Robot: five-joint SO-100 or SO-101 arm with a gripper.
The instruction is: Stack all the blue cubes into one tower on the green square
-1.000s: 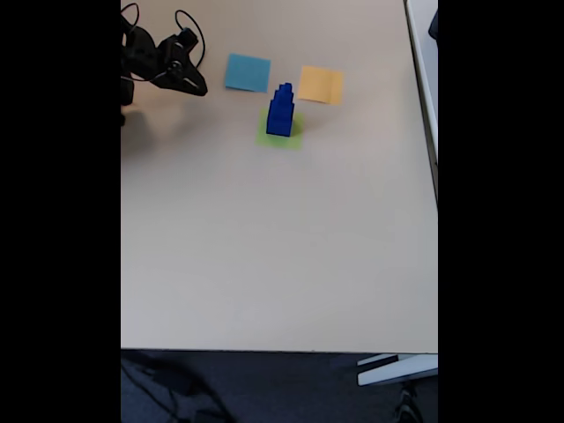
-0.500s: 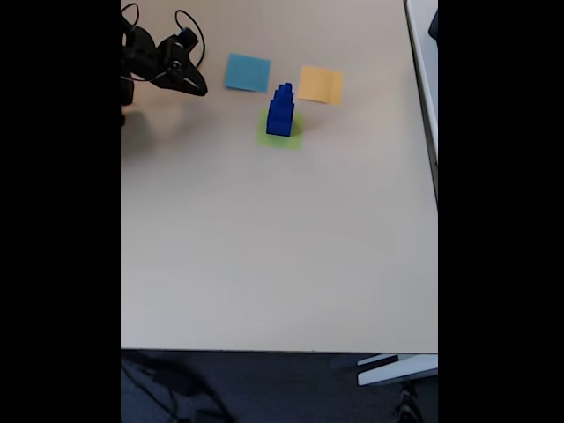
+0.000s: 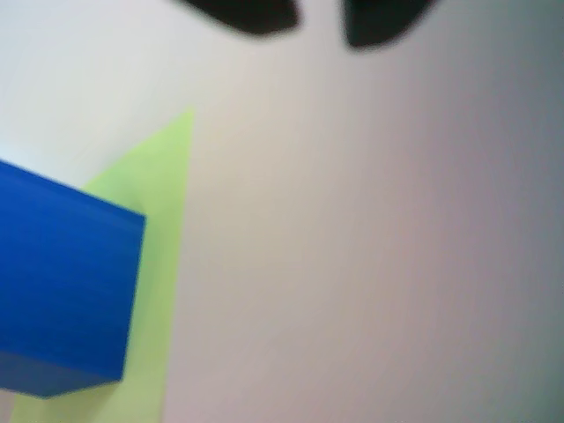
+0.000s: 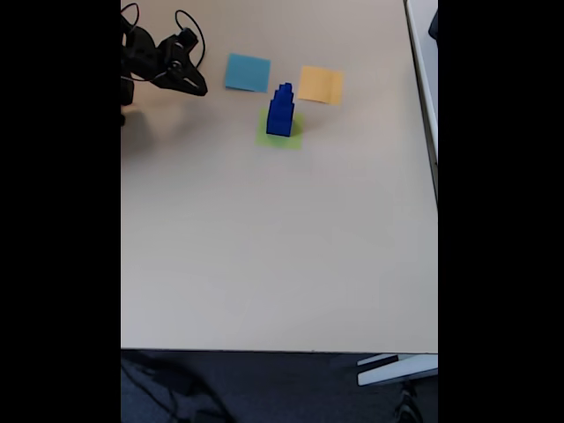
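Observation:
The blue cubes (image 4: 280, 110) stand stacked in one stepped tower, largest at the bottom, on the green square (image 4: 284, 141) at the back middle of the table in the fixed view. The wrist view shows one large blue cube (image 3: 62, 282) at the left, resting on the green square (image 3: 163, 203). My gripper (image 4: 196, 86) hangs at the far left of the fixed view, well apart from the tower. In the wrist view its two dark fingertips (image 3: 242, 13) poke in at the top edge with a small gap and nothing between them, gripper (image 3: 319, 16).
A flat light-blue square (image 4: 248, 72) lies left of the tower and a flat orange-yellow square (image 4: 320, 85) lies to its right. The beige table (image 4: 282, 247) stretches bare toward the front edge. Black cables loop above the arm (image 4: 145, 57).

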